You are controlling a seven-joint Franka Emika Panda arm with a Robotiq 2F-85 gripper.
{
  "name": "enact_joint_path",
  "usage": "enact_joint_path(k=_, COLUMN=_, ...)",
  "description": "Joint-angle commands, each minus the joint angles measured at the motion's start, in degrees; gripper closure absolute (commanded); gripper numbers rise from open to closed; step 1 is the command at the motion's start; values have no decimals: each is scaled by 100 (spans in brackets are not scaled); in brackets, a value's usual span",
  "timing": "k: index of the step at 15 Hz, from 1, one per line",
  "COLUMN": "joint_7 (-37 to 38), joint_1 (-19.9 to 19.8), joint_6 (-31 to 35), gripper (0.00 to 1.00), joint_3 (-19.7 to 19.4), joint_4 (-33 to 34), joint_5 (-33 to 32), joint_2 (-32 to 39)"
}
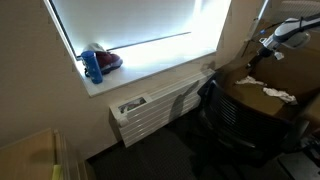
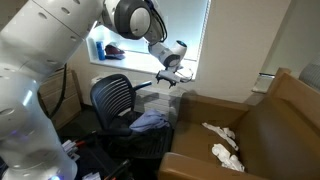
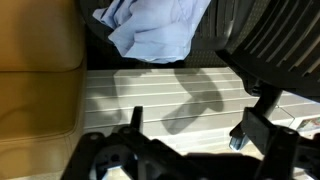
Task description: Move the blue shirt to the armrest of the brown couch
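Note:
The blue shirt lies crumpled on the seat of a black office chair. In the wrist view it shows at the top, far from the fingers. The brown couch stands beside the chair, with one armrest near the chair; it also shows in an exterior view and the wrist view. My gripper hangs in the air above the chair and that armrest, open and empty. Its two fingers are spread over the white slatted radiator. It also shows small in an exterior view.
White cloths lie on the couch seat, also seen in an exterior view. A blue bottle and a red item stand on the windowsill. The radiator sits under the window. The chair back is close to the gripper.

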Motion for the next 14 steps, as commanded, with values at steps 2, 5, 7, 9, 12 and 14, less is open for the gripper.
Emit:
enact_joint_path(k=2, joint_7=-112, joint_1=193, joint_6=-281, gripper=0, joint_3=-156, joint_4=206, joint_5=110, joint_2=239)
enact_joint_path(k=5, joint_7=-161, joint_1=400, joint_6=-685, gripper=0, joint_3=-148, joint_4=532, joint_5=58, joint_2=747)
enact_joint_path(k=7, joint_7=-142, joint_1=563, joint_6=-855, gripper=0, joint_3=-176, joint_4=824, joint_5=-12, joint_2=1041)
enact_joint_path(k=9, joint_7=-144, joint_1=699, joint_6=-1091, gripper=0, joint_3=-187, joint_4=1189, joint_5=-81, joint_2=1338)
enact_joint_path(k=12, joint_7=-29, joint_1=905, joint_6=-1662, gripper=0, joint_3=-335, joint_4=1763, joint_5=-189, joint_2=1729)
enact_joint_path(k=14, joint_7=233, joint_1=1094, joint_6=-2165, gripper=0, joint_3=-594, joint_4=2019, joint_5=-347, joint_2=1803)
